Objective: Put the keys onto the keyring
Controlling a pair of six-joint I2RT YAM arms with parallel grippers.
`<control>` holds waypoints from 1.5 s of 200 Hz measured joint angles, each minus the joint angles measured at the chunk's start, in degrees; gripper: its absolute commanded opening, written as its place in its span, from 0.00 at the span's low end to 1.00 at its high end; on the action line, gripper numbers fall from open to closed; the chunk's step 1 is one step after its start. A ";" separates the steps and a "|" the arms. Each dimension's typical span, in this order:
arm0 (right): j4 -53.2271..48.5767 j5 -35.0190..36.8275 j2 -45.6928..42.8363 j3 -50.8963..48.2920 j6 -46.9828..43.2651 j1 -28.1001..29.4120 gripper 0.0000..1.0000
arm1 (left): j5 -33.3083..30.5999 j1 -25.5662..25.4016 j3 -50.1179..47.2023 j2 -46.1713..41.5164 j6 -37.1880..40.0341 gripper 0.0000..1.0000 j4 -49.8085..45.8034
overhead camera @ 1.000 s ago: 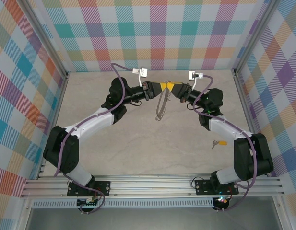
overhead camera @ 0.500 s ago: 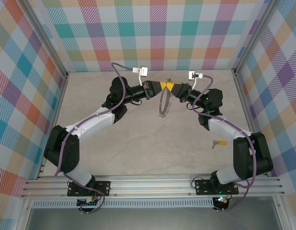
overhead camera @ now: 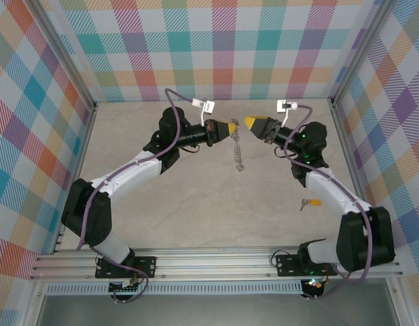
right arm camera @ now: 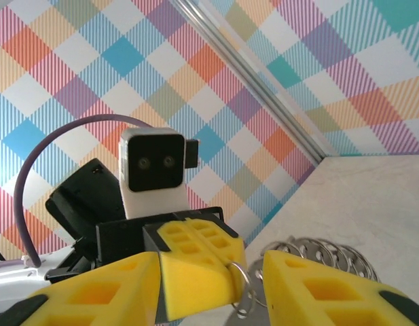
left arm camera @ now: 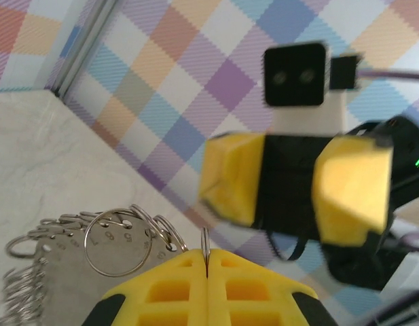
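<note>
Keyring partly hidden inside clamped left gripper.

Left hand pinched shut faces the parted right hand, tips apart.

Bright, even light falls from overhead, and the pale table carries only soft, faint shadows beside the arms. The top view is sharp, though the enclosure's posts splay outward at the edges and the keyring is too fine to resolve. In the left wrist view the right jaws are smeared, probably by motion, while the keyring's loops show small glints. In the right wrist view the near yellow jaws look slightly soft and the checked wall is crisp.
</note>
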 measured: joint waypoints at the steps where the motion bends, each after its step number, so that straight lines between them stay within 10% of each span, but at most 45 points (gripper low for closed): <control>1: -0.48 -0.04 -0.26 0.11 -0.17 -0.11 0.42 | 0.13 0.00 0.15 -0.04 0.37 0.00 -0.44; 92: -22.14 -9.33 -4.28 7.43 -9.42 -0.48 0.31 | 9.92 0.07 13.62 -0.92 22.34 0.00 -26.18; 230: -26.14 -12.31 -1.84 7.74 -12.07 2.95 0.22 | 13.53 0.37 16.02 0.17 25.70 0.00 -31.89; 300: -26.73 -12.52 -1.84 8.61 -13.44 2.97 0.00 | 13.64 0.81 16.17 0.24 25.46 0.11 -31.82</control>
